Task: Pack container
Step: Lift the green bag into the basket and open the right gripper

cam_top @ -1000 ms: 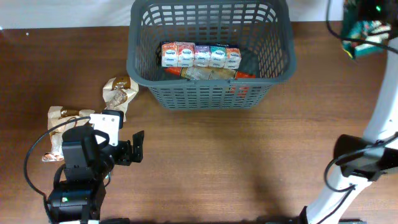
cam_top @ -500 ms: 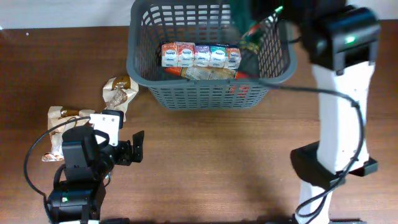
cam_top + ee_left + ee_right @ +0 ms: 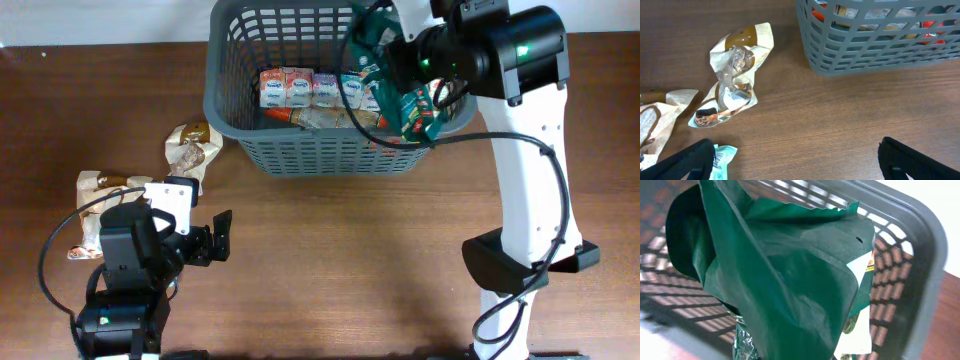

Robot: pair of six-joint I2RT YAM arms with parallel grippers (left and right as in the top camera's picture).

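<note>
The container (image 3: 340, 150): right tool (image 3: 398, 60) has swung over its right end, grasping a green packet (image 3: 416, 110).

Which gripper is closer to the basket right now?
Right. The right gripper hangs over the right end of the basket, holding a green packet above it. The left gripper sits open at the near left of the table, well clear of the basket.

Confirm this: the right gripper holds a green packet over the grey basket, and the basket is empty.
Not empty: the overhead view shows a row of small cartons and an orange-ended packet lying in the basket. The right gripper does hold the green packet over it.
</note>
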